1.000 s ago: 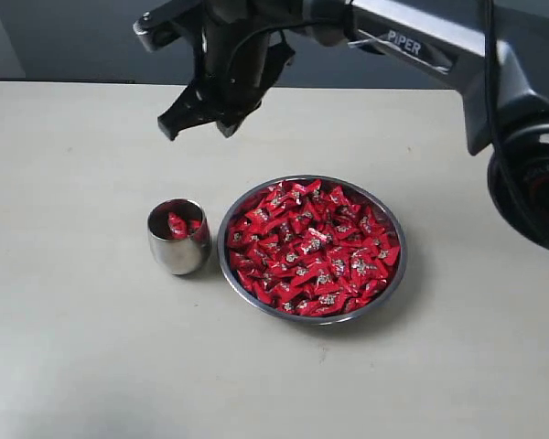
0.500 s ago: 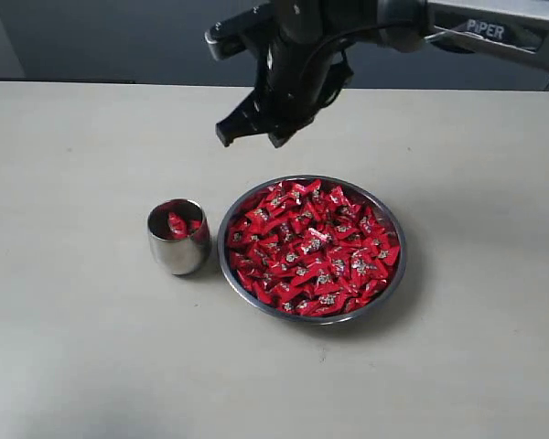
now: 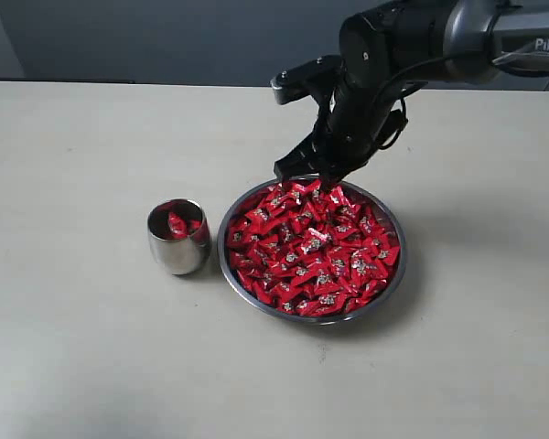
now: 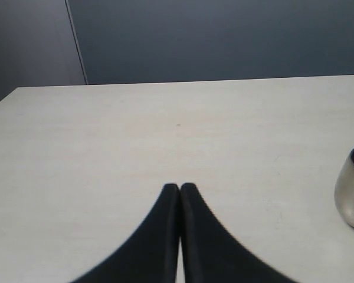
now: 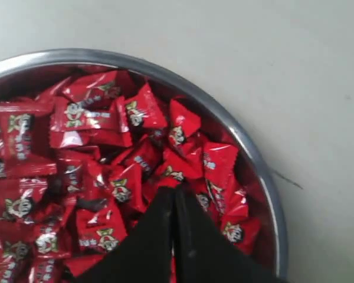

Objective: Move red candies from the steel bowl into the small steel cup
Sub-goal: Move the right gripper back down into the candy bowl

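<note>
Right gripper (image 5: 174, 191) pinched shut, tips down at the red candies (image 3: 311, 247) in the steel bowl (image 3: 312, 320), mid-desk. Small steel cup (image 3: 177, 251) just beside it. Arm (image 3: 494, 27) lettering reads "PIPE", cut off. Left gripper (image 4: 180, 187) closed too.

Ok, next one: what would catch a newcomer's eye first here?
The wide steel bowl in the middle of the table, heaped with shiny red candies. The right claw, shut with nothing visible between its tips, points down at the pile near the bowl's far rim. To the bowl's left in the exterior view stands the small steel cup, a few candies inside.
</note>
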`<state>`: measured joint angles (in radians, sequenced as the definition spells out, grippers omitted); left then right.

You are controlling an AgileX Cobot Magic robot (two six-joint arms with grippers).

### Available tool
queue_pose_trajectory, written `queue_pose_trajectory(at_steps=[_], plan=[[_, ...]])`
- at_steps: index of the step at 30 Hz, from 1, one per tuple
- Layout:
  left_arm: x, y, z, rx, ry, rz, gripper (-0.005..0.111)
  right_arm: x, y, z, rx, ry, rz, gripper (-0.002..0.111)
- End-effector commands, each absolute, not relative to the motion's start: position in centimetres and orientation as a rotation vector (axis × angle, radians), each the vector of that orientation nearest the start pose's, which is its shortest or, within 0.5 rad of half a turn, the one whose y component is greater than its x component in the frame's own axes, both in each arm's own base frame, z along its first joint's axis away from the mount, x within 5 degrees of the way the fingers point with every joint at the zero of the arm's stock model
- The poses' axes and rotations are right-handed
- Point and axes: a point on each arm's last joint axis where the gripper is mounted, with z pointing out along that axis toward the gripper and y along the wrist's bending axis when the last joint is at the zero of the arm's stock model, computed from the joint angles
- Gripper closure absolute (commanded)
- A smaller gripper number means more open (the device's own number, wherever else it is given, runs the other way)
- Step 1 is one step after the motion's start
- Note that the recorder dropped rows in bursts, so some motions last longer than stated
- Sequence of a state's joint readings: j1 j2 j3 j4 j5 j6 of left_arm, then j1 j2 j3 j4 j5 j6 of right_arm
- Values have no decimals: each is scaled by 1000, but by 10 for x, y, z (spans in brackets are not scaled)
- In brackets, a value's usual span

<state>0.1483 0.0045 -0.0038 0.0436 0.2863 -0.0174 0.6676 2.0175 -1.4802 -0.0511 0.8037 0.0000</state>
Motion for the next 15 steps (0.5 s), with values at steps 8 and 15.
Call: queue_pose_trajectory(at_steps=[8,15], plan=[[54,9,187,-118,1766,134,106,332,262,161,-1049,2681,150,108],[54,9,187,-118,1766,134,106,331,265,160,-1067,2680,194,99]])
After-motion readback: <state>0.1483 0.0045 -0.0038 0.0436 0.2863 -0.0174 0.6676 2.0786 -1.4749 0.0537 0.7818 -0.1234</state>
